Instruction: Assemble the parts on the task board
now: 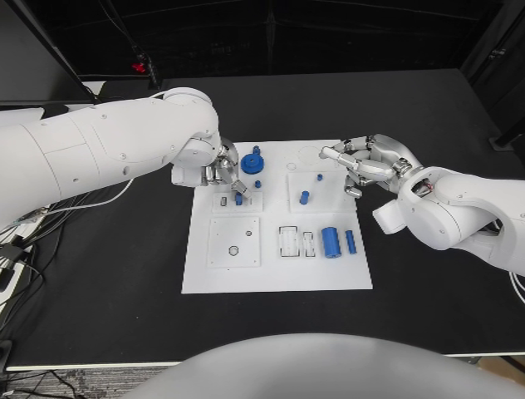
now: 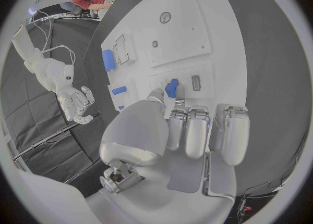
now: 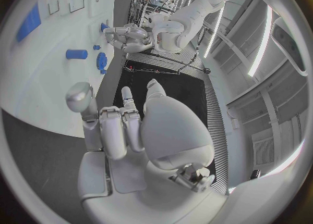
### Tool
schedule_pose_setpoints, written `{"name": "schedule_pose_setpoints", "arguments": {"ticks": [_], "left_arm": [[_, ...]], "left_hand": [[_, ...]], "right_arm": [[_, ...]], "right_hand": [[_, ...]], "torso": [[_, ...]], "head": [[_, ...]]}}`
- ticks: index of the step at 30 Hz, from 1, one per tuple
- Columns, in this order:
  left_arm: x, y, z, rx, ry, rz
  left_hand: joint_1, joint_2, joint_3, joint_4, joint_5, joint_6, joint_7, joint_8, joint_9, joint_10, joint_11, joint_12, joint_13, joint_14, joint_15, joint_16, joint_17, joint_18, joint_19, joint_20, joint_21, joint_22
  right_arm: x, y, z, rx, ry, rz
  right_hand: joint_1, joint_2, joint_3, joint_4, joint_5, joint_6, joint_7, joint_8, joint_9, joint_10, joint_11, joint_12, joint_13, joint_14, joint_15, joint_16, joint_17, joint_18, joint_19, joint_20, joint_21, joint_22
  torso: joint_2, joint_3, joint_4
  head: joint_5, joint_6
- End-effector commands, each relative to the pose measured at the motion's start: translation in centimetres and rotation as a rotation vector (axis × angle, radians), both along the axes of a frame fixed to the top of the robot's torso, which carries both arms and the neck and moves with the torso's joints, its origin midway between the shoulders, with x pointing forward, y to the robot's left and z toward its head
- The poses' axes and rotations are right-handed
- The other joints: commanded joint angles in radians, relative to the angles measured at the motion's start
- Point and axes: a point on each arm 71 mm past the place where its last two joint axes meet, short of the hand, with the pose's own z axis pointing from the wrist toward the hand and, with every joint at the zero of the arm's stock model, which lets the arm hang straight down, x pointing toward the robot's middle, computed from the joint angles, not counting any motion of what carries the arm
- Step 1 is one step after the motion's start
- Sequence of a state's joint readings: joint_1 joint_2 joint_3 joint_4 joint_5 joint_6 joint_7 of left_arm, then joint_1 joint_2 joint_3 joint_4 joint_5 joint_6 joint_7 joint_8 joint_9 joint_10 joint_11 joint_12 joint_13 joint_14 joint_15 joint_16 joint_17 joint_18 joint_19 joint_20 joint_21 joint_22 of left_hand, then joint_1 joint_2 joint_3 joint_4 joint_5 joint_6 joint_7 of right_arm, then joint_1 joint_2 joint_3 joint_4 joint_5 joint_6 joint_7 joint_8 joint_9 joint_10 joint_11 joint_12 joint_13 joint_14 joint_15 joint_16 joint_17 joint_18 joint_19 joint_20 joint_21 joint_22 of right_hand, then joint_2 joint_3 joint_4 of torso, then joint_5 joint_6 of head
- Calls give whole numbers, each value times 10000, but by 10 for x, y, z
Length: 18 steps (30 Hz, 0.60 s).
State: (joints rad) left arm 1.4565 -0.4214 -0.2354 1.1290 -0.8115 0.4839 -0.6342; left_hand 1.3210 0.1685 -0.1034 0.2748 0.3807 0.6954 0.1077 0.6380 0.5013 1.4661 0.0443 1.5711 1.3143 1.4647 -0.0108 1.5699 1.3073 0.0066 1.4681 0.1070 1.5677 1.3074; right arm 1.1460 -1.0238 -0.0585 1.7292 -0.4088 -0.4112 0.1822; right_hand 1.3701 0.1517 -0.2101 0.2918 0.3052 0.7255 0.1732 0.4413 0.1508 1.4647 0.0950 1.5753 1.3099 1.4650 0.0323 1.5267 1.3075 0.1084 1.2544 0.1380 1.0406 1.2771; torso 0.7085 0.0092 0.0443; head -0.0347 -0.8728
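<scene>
Nearest the robot on the board [image 1: 275, 278], which lies mid-worktop [image 1: 119, 324], a fat blue cylinder [image 1: 332, 242] and a slimmer blue pin [image 1: 350, 242] lie side by side, right of two empty rectangular slots [image 1: 296, 241]. Left of those sits a square plate [image 1: 235, 242] with holes.

Further back, a small blue peg [image 1: 305, 198] rests on the right-hand square plate [image 1: 313, 188]. The left robot hand [image 1: 221, 173] hangs over the board's far-left corner area, fingers curled down onto a small blue part [image 2: 171, 87]; in the left wrist view the thumb and a fingertip touch it, so it looks pinched, though I cannot be sure the hold is firm. Just behind stands a blue knob [image 1: 253, 160].

The right robot hand [image 1: 365, 165] hovers off the board's far-right edge, fingers loosely apart and holding nothing.

To seat the pinched part well, I would keep it upright over its socket, lower slowly without twisting, and release only once it sits flush. The right hand could steady the board edge if it slides.
</scene>
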Motion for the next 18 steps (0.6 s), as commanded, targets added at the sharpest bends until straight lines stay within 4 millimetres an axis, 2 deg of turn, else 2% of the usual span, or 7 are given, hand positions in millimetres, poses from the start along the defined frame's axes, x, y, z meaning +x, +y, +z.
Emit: {"name": "schedule_pose_setpoints", "arguments": {"ticks": [1,3,7,13,18], "left_arm": [[0,0,0,155,86,-62],[0,0,0,134,74,-57],[0,1,1,103,46,-34],[1,0,1,-59,-66,15],[1,0,1,-177,-91,-21]], "left_hand": [[414,249,90,-24,88,11,-73,-20,-10,1047,-44,-3,2565,1061,-86,9,2635,-66,1027,-83,31,2634],[521,222,135,-54,134,14,-81,-11,-9,1047,-50,-3,2565,1061,-90,9,2635,-66,1027,-85,31,2634],[1016,225,457,-297,446,-8,-105,13,-3,1047,-77,-3,2565,1061,-116,9,2635,-66,1027,-91,31,2634],[1471,138,1076,-541,1250,-44,-70,46,5,1047,-51,-3,2565,1061,-111,9,2635,-66,1027,-87,31,2634],[1558,-10,1549,-650,1329,-40,-43,66,8,1047,-24,-3,2565,1061,-87,9,2635,-66,1027,-70,31,2634]], "right_arm": [[0,1,1,27,-39,14],[0,1,1,27,-41,13],[0,1,1,25,-41,10],[0,0,1,22,-38,6],[0,0,1,19,-35,2]], "right_hand": [[7,92,-71,-12,38,-84,10,47,16,1061,22,-45,2609,552,-5,-36,1809,181,-55,15,-46,-8],[7,92,-71,-12,38,-84,10,47,16,1061,22,-45,2609,552,-5,-36,1809,181,-55,15,-46,-8],[7,92,-71,-12,38,-84,10,47,16,1061,22,-45,2609,552,-5,-36,1809,181,-55,15,-46,-8],[33,102,-73,-13,52,-95,11,62,15,1061,22,-45,2609,552,-5,-35,1809,183,-57,15,-57,-11],[33,102,-73,-13,52,-95,11,62,15,1061,22,-45,2609,552,-5,-35,1809,183,-57,15,-57,-11]], "torso": [[-2,2,5],[-5,5,5],[-7,-2,2],[-2,-3,0],[-2,1,2]], "head": [[0,2],[-3,2],[-17,2],[-24,2],[-18,2]]}}
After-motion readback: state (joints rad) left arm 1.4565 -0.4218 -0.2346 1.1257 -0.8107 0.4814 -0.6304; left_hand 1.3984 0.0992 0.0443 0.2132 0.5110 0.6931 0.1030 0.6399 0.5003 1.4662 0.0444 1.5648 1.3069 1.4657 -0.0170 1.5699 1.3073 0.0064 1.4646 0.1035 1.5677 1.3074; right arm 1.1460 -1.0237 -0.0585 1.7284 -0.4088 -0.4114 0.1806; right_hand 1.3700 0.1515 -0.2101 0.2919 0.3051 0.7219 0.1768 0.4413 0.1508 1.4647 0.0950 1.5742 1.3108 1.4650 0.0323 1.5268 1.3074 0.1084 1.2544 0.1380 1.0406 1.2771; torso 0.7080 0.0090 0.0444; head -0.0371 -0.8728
